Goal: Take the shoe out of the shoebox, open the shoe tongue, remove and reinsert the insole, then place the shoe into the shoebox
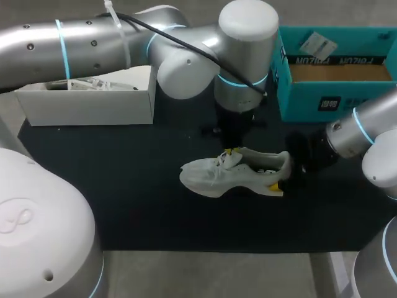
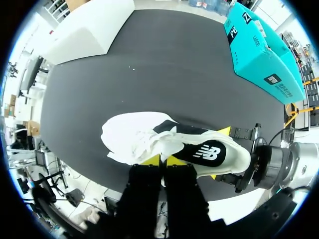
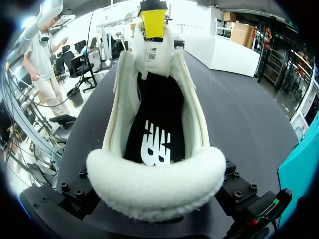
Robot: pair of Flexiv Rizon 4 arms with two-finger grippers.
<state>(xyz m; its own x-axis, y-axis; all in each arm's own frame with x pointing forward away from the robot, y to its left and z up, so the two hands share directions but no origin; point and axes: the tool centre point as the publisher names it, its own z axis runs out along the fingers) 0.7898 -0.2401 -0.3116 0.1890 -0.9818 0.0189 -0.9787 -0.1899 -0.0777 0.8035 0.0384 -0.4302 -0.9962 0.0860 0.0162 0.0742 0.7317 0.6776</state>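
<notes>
A white shoe (image 1: 232,174) stands upright on the black mat, toe toward my left arm. My left gripper (image 1: 231,151) comes down from above, and its yellow tips (image 2: 162,160) are shut on the shoe tongue (image 3: 151,55). The tongue stands lifted away from the opening. My right gripper (image 1: 277,177) is at the heel, one yellow-tipped finger on each side of the shoe (image 2: 199,149), clamping it. The black insole (image 3: 157,144) with its white logo lies flat inside the shoe. The teal shoebox (image 1: 335,99) stands open at the back right.
A white box (image 1: 87,102) holding another white shoe (image 1: 93,82) stands at the back left, under my left arm. Bare black mat (image 1: 136,205) stretches in front of and to the left of the shoe.
</notes>
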